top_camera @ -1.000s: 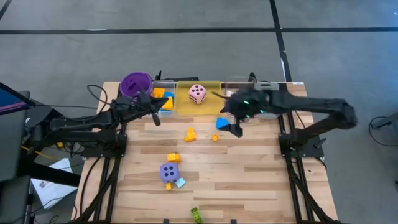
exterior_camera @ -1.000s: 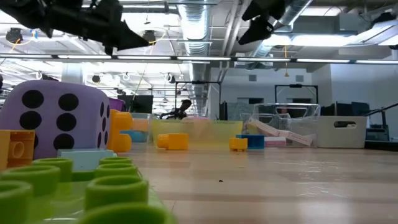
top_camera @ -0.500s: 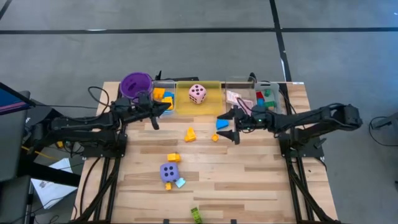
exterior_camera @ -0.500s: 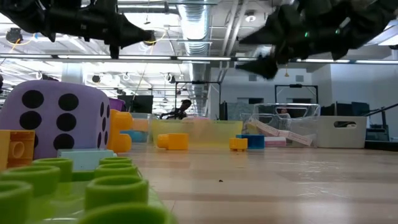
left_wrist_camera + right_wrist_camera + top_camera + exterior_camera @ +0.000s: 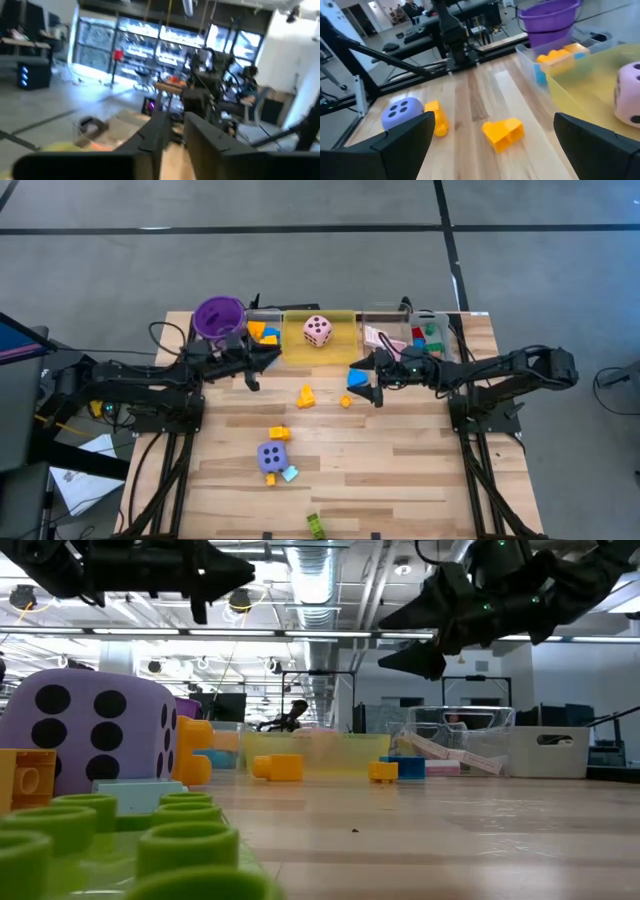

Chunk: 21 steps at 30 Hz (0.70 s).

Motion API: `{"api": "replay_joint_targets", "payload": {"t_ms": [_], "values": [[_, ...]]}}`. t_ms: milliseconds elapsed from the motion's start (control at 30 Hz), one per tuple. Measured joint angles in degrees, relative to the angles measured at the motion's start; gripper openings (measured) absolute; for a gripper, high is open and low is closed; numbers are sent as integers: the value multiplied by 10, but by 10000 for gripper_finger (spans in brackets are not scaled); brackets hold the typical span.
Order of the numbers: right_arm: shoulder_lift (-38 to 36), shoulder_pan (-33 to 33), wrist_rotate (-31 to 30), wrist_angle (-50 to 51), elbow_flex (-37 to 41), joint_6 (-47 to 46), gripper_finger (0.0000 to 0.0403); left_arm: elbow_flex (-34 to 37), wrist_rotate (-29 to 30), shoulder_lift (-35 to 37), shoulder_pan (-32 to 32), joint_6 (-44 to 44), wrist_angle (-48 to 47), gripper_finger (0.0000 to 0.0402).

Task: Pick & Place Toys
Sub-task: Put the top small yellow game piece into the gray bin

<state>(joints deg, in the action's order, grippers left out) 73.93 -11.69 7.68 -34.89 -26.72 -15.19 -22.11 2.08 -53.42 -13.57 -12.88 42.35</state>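
Robotics lab, exposed ceiling ducts [image 5: 322,580], workbenches [image 5: 560,752]

A light wooden plank counter [image 5: 400,460] stands on a grey concrete floor [image 5: 320,270] marked with dark straight lines. Black metal frame rails [image 5: 480,470] run along the top of the counter on both sides. Seen level across the counter, the room behind is a large open workshop: a ribbed silver air duct [image 5: 318,570] and pipes run along the ceiling, with long bright strip lights [image 5: 520,605] beside them. Farther back stand desks, monitors and equipment racks against glass partitions [image 5: 125,42]. Papers [image 5: 85,470] lie on the floor to the counter's left.
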Motion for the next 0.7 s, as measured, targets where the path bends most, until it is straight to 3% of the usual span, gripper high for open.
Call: {"api": "replay_joint_targets", "payload": {"t_ms": [167,400,533,700], "values": [[-1,-1,0,21,0,-16,400,0,-2,-73,39,-14,47,156],[-1,-1,-2,57,0,-85,400,0,11,-170,55,-12,197,271],[-1,-2,0,73,0,-168,400,0,14,-189,53,-11,230,299],[4,9,-8,92,0,-180,400,0,14,-191,53,-10,231,304]]}}
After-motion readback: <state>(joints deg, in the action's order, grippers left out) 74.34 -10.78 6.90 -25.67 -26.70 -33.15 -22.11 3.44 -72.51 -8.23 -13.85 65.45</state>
